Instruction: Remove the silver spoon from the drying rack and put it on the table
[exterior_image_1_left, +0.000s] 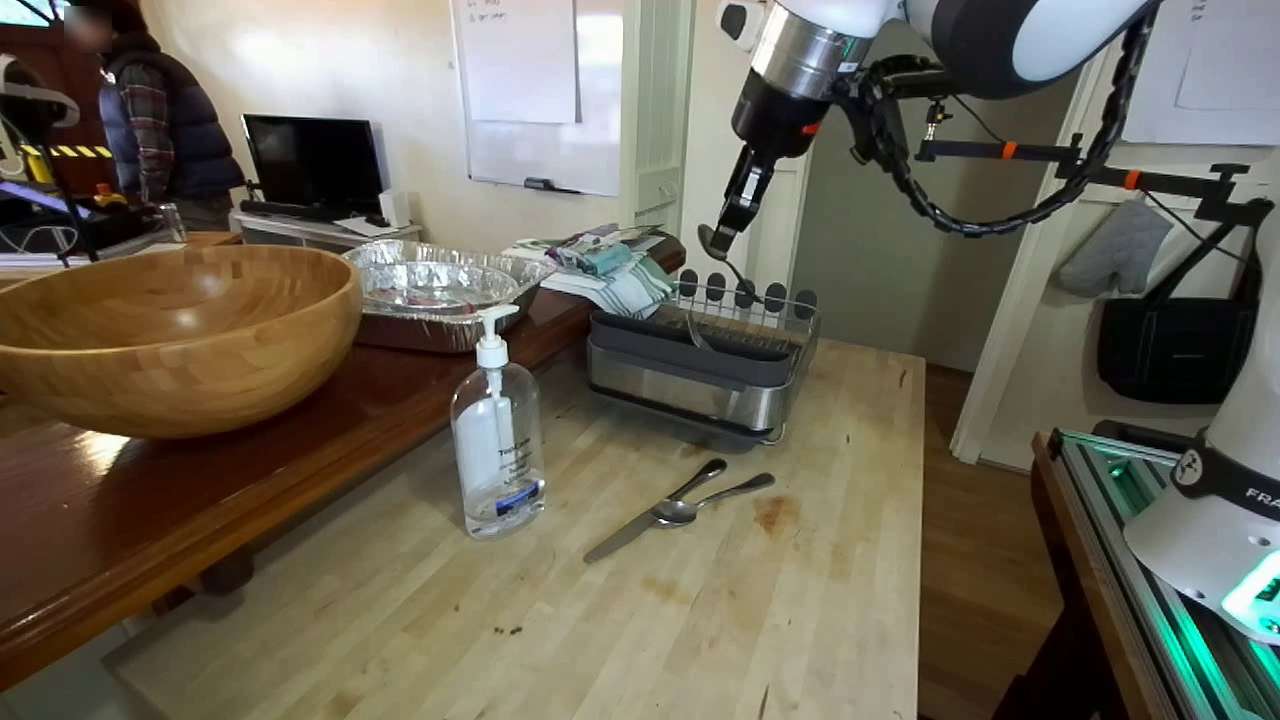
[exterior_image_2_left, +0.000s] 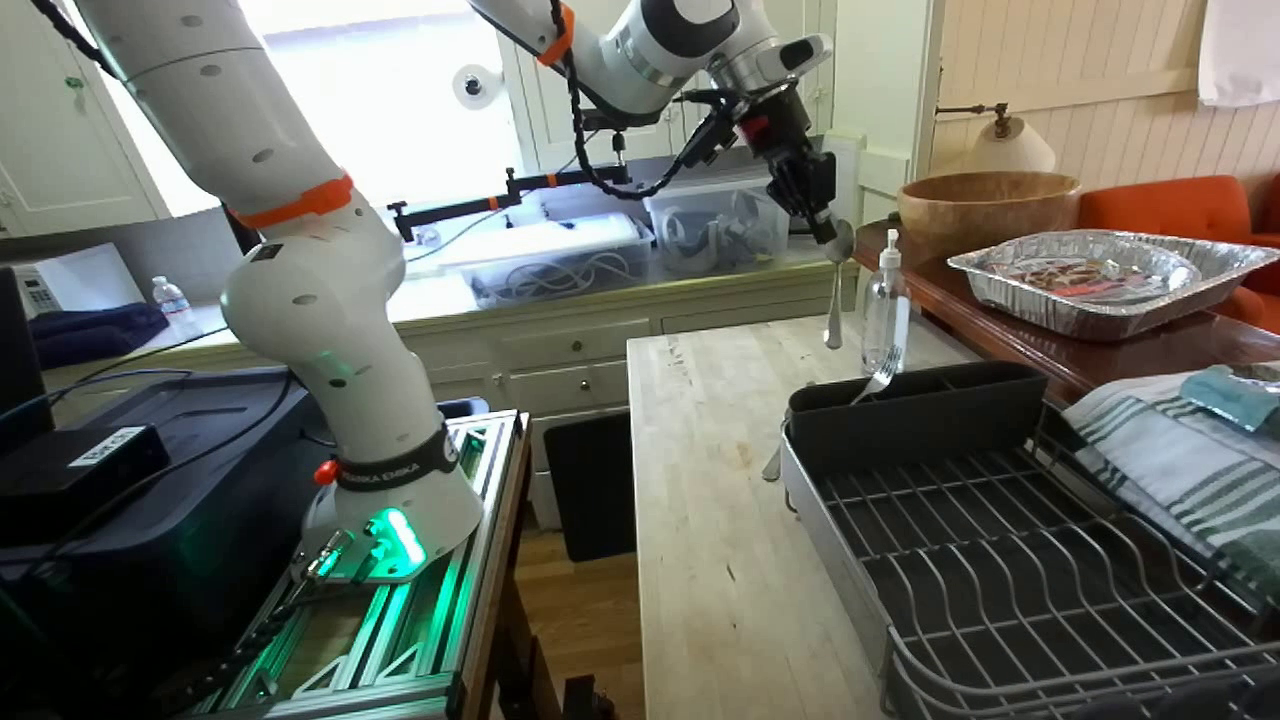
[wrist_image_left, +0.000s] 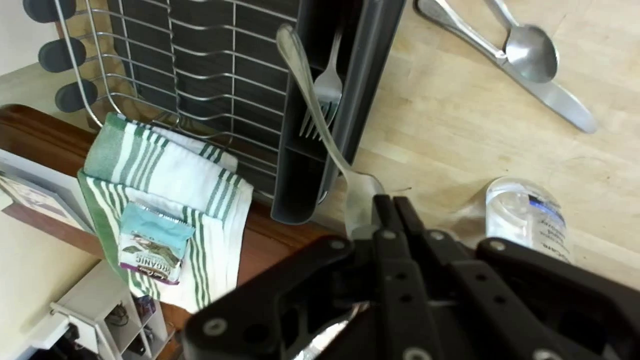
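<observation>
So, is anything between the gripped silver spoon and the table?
Possibly the cutlery caddy of the drying rack: in the wrist view the handle of the silver spoon crosses it and its fork, so lowering straight down might catch. Beside the caddy, the table carries a knife, second spoon and pump bottle.

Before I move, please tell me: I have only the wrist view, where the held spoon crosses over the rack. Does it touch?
Observer: No. In an exterior view, the held spoon hangs in the air, apart from the rack.
Operator: Thank you. Is somebody in the room?
Observer: Yes. In an exterior view, a person stands beyond the bowl.
Operator: And is some signal on?
Observer: In both exterior views, the base light glows green.
</observation>
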